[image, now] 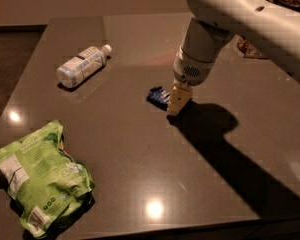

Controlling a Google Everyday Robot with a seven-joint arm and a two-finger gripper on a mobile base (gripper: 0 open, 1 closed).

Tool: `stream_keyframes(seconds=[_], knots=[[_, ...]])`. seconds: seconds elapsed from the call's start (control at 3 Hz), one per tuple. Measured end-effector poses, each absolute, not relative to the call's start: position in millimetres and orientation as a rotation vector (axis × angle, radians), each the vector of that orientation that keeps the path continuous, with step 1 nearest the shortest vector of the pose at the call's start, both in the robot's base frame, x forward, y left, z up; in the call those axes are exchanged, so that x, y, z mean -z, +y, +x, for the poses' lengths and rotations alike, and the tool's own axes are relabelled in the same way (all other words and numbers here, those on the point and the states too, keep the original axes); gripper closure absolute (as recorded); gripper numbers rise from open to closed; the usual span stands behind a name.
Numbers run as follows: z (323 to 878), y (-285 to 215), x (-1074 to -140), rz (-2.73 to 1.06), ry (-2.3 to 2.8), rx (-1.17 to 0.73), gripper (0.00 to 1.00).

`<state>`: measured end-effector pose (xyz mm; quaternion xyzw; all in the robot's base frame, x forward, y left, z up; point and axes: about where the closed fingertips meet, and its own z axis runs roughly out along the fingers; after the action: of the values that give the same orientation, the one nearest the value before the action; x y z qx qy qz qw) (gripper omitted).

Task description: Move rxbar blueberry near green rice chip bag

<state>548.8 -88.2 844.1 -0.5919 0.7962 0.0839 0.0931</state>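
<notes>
The rxbar blueberry [158,96] is a small dark blue bar lying flat near the middle of the dark table [140,149]. My gripper [175,103] hangs from the white arm [225,19], down at the table surface against the bar's right end, and hides that end. The green rice chip bag [37,181] lies puffy and crinkled at the front left corner of the table, far from the bar and the gripper.
A clear plastic bottle [82,65] with a white cap lies on its side at the back left. A patterned snack bag [251,49] sits at the back right, partly behind the arm. The table's front edge runs close below the green bag.
</notes>
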Motion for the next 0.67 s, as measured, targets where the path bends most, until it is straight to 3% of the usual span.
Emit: stream_keyframes(seconds=[0.67], knots=[[543.5, -79.2, -853.0, -1.772, 2.348, -0.272, 0.95]])
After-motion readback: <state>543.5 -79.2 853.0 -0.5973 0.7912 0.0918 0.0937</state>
